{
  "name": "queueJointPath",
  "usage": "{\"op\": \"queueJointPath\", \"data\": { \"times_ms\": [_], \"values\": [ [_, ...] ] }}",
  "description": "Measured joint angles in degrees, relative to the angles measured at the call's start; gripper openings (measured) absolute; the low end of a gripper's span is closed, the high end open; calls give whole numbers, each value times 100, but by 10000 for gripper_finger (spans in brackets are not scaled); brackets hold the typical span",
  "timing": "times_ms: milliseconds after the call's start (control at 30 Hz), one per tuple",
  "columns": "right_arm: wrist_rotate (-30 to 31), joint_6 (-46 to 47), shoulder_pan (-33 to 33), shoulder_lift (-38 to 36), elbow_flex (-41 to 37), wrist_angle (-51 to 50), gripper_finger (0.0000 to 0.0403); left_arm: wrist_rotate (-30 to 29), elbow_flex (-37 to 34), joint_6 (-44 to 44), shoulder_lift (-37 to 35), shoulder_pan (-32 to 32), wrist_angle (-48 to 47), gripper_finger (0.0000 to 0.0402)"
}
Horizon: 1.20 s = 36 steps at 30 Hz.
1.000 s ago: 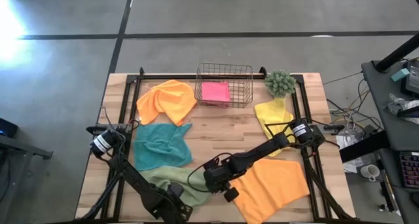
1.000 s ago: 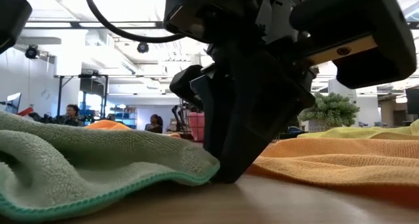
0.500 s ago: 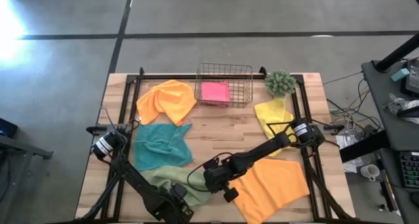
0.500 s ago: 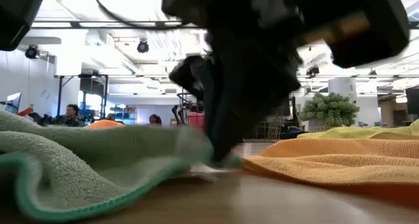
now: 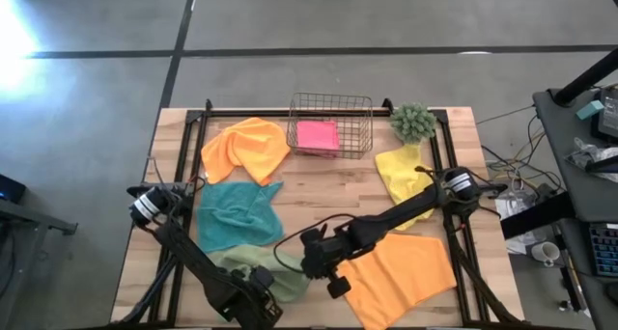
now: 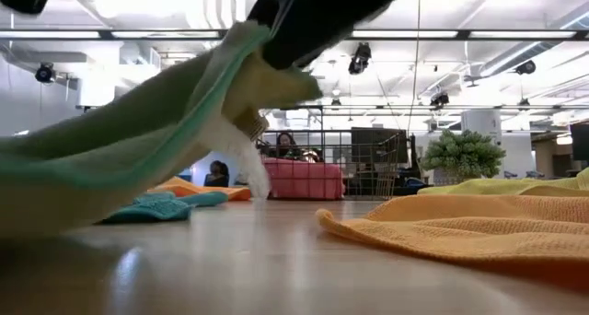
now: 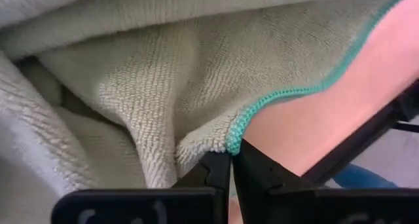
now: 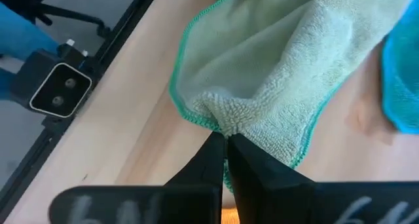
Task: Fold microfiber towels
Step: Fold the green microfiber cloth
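Observation:
The sage green towel with a teal hem lies bunched at the table's near edge, between my two grippers. My left gripper is shut on its near part. My right gripper is shut on its right edge and holds that side up; in the low view the towel slopes down from the gripper toward the table. An orange towel lies spread at the near right. A teal towel, a second orange towel and a yellow towel lie rumpled. A pink towel sits in the basket. My left gripper pinches a hemmed corner of the green towel between its two fingertips. The cloth bunches in folds just beyond the fingers. My right gripper pinches a gathered bit of the hemmed edge between its two fingers, from above. That edge is lifted clear of the table and the cloth hangs slack from it.
A copper wire basket stands at the far middle, a small green plant to its right. Bare wood lies in the table's middle. People show in the room beyond, in the low view.
My right gripper has gone up with the green towel's right edge. That edge lay on the table beside the orange towel and is now lifted well clear; the towel's left part has been lifted too. The orange towel has stayed where it was.

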Motion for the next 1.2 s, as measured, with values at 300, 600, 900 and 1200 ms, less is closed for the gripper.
{"op": "queueJointPath", "data": {
  "times_ms": [300, 600, 900, 1200],
  "values": [
    [420, 427, 49, -342, 149, -262, 9, 16, 714, 691, -66, 2, -520, 0],
    [860, 493, 105, -372, 804, -935, 9, 17, 1483, 1022, -82, 0, -1478, 0],
    [1307, 793, 130, -372, 1576, -1491, 8, 16, 2032, 1160, -82, -2, -2426, 0],
    [1631, 1117, 178, -372, 2320, -2131, 8, -109, 2687, 1338, -145, -2, -3647, 0]
  ]
}}
